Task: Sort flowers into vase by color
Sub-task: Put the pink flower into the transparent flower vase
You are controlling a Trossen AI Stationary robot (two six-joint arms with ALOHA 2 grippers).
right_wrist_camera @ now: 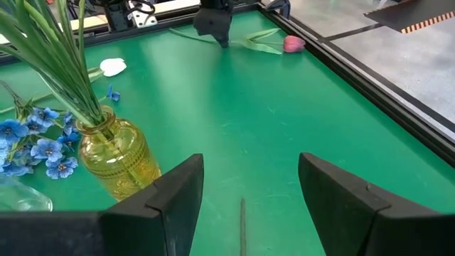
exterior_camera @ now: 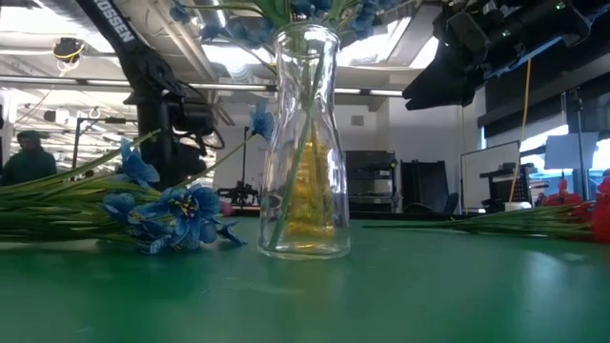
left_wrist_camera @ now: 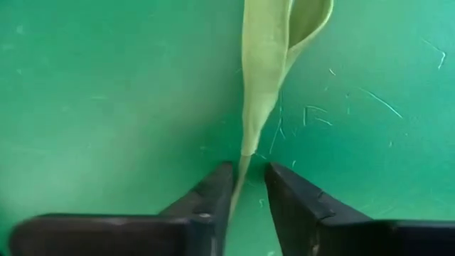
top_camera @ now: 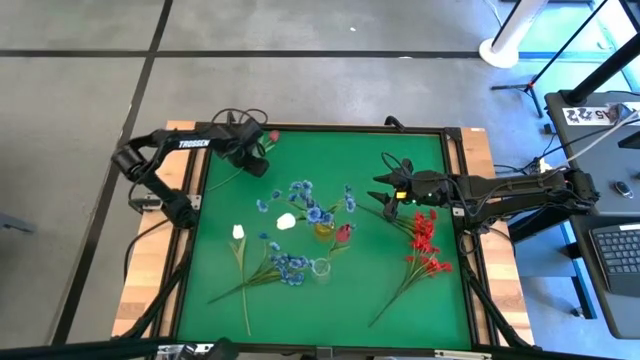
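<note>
Clear vase (exterior_camera: pixel 305 143) holding a green stem, probably a pink tulip, right fingers (right_wrist_camera: pixel 245 195) wide, left fingers (left_wrist_camera: pixel 245 206) narrow

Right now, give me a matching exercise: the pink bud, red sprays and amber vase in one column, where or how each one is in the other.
1. pink bud
2. red sprays
3. amber vase

A. holds the stems of blue flowers
B. lying on the right side of the mat
C. lying in a left corner of the mat

Pairs: 1-C, 2-B, 3-A
</note>
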